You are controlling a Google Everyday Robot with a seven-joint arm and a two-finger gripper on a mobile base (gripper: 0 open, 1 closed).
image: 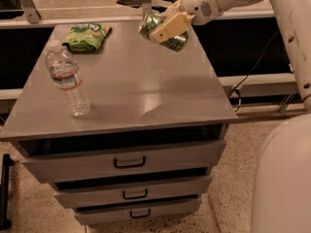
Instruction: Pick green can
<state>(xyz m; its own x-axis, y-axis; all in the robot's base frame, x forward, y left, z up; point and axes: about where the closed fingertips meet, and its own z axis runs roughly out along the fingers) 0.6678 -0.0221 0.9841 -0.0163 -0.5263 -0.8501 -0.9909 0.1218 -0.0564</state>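
Observation:
My gripper (165, 30) is shut on the green can (154, 24), a small can with a mottled green-and-white body. It holds the can tilted in the air above the far middle of the grey cabinet top (146, 91). A cream finger (170, 27) lies across the can's front and hides part of it. The arm comes in from the upper right.
A clear water bottle (68, 79) stands upright at the left of the top. A crinkled green snack bag (87, 35) lies at the far left corner. Three drawers (129, 161) sit below the top. My white body (284, 178) fills the lower right.

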